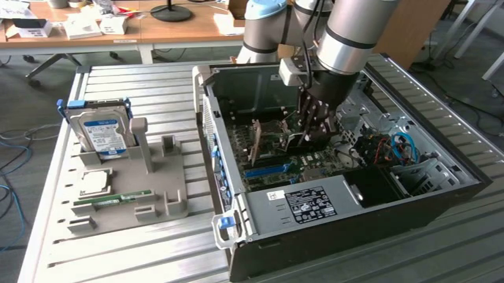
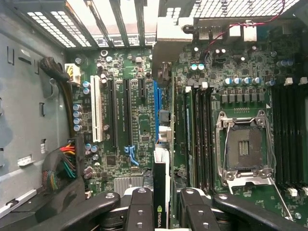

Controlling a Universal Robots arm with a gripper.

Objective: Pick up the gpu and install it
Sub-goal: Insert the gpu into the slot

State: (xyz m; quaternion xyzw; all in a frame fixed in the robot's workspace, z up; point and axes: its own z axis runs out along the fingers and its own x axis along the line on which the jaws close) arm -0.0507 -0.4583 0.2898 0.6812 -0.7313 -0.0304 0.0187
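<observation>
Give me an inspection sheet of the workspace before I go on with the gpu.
Surface: slatted metal table, carrying the open computer case and a grey parts holder.
Job's things: gpu edge-on between the fingers, lined up with the blue slot on the motherboard; seating cannot be told.
Clutter: hard drive upright, RAM stick and processor lying in the holder.
Gripper: inside the case, shut on the gpu.
Cables: coloured wire bundle and blue cables inside the case; loose cables on the floor.
Surroundings: wooden desk with papers behind.

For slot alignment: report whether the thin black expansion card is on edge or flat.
On edge: the thin black expansion card shows its narrow edge inside the claw.
</observation>
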